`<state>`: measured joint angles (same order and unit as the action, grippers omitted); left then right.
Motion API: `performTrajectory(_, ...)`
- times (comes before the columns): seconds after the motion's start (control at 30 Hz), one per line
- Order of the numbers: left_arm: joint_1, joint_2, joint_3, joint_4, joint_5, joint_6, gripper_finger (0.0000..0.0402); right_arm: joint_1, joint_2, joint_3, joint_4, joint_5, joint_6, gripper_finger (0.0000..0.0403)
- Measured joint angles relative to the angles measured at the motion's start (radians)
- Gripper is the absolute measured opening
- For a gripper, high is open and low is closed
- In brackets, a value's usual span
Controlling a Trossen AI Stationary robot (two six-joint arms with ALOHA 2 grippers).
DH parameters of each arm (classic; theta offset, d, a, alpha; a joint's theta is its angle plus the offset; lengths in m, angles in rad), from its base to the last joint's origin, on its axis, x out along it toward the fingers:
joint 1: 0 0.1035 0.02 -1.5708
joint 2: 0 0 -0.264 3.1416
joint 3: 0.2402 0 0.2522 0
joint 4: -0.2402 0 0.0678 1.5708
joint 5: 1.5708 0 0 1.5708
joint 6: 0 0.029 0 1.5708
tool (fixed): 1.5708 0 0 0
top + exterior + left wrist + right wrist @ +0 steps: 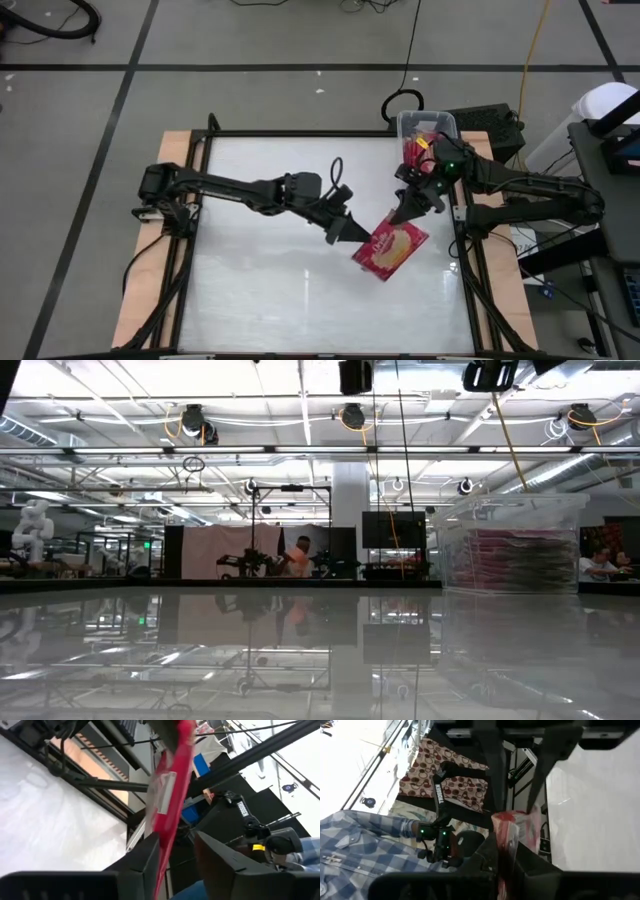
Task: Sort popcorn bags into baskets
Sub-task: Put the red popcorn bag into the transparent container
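A single popcorn bag (390,247) hangs over the right half of the bench (280,290), near the right edge and about midway between the far and near edges. Its face with the yellow-tan popcorn picture is turned up to the overhead camera. The bag is held between the two arms.

The right hand (404,212) is pressed together on the bag's far corner, pinching it; from the right wrist camera the red packet (512,837) shows edge-on, running down between the dark fingers (487,857). The left hand (352,233) reaches in from the left side of the bench and meets the bag's left edge. From the left wrist camera the red packet (172,805) stands edge-on in the gap between the two fingers (145,862), which sit half spread on either side of it; whether they grip it cannot be told.

The clear plastic basket (428,124) stands at the far right corner of the bench, just behind the right arm's wrist. Red bags (416,148) lie inside it; in the level view the basket (512,545) shows a stack of them (515,560) filling most of its height.

Beyond the near edge of the bench a sleeve of blue checked cloth (355,840) shows in the right wrist view. A person in an orange top (297,560) is far back in the room.
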<state>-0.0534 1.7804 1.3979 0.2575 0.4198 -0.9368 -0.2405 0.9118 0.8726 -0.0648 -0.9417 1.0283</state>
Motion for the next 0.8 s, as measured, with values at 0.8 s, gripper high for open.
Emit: performTrajectory(0.8, 0.077, 0.024, 0.0, 0.023, -0.05, 0.203, 0.0197, 0.0, 0.018, 0.0, 0.039, 0.159, 0.071, 0.0)
